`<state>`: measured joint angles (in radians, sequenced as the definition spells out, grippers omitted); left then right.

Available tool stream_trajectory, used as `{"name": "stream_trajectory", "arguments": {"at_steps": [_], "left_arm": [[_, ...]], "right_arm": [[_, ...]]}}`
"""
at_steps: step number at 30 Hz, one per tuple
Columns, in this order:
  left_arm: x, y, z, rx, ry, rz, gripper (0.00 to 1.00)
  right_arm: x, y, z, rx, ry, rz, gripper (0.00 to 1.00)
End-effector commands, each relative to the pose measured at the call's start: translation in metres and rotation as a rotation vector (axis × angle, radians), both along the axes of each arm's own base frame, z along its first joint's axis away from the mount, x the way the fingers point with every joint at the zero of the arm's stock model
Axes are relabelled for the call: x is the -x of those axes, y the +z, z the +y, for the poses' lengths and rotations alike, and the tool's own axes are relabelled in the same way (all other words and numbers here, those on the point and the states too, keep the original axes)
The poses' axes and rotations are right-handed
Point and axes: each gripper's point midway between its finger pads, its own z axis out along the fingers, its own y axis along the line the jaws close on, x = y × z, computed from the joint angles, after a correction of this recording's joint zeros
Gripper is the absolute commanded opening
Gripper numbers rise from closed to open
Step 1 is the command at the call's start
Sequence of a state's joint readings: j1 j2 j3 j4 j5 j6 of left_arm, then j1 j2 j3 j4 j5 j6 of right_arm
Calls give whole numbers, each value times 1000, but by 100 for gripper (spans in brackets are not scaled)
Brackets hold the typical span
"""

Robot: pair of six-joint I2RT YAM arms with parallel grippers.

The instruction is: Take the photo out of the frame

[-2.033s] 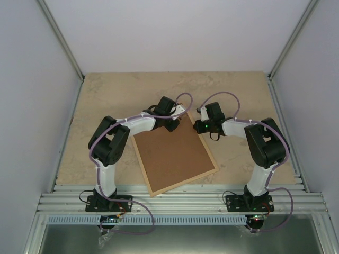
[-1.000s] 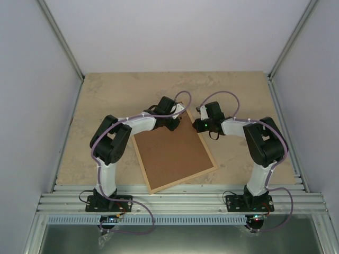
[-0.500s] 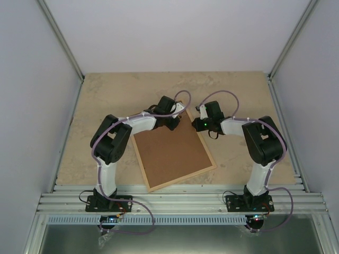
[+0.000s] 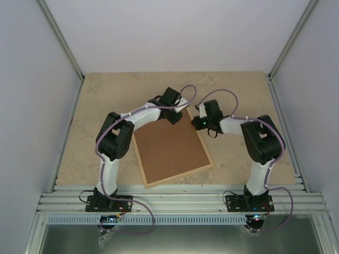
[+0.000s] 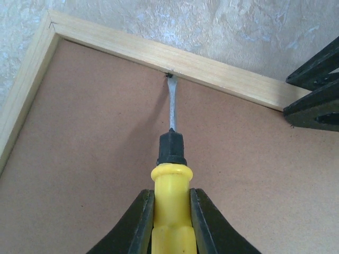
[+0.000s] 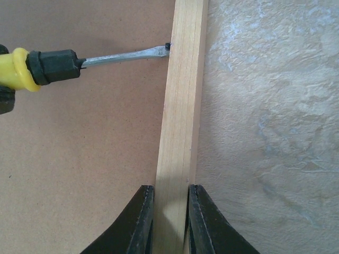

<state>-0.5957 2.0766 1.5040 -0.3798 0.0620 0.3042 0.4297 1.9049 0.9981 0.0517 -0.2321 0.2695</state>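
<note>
Two arms work over a beige, mottled table (image 4: 106, 95), which is the biggest thing in view and is walled by pale panels at the sides and back. On it lies the frame (image 4: 180, 175), back up and turned at an angle, in the middle of the table between the two arms, with one corner toward the near edge. Its thin pale wood moulding runs all round a brown backing board (image 4: 169, 148) that fills the opening. The photo does not show in any view; only the board's plain brown side faces up.

From the near-left corner the left arm (image 4: 114, 143) reaches up and across to the frame's right rail, and the right arm (image 4: 259, 140) bends in from the other side to the same rail. The two wrists are close together there.

In its wrist view the right gripper (image 6: 170, 189) straddles that rail. One finger is over the board, the other over the table, and they are closed against the wood on both sides.

The left gripper (image 5: 170, 198) is clamped on the yellow handle of a flat-blade screwdriver (image 5: 169, 174), which points away from the wrist toward the right rail. Beyond the handle come a black collar and a narrow grey blade.

The blade's tip touches a small dark tab (image 5: 169, 75) at the seam where the board meets the inner edge of the rail.
</note>
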Motion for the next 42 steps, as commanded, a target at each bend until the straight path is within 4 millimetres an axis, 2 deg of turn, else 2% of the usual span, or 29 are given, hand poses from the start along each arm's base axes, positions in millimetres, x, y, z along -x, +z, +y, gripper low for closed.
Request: {"name": "stream_trajectory", "arguments": {"at_steps": [1,10,15,32,38,42], "left_arm": [[-27,45,-30,112,-45,-137,0],[-37,63,-33,84,-65,-172,0],[-45,59,-38,45,-98,-167,0],[-65,74,-51,72,-93,-221,0],[-71,83,-48,83,-60,-257,0],[-68,91,-43,91,-36,-269,0]], "right_arm": [[61,-25,47,-41,257,148,2],[62,-22,47,-47,255,146,2],[61,-21,45,-39,248,141,2],[61,-25,44,-25,240,143,2],[61,-25,44,-22,237,142,2],[60,-25,43,-17,232,138,2]]}}
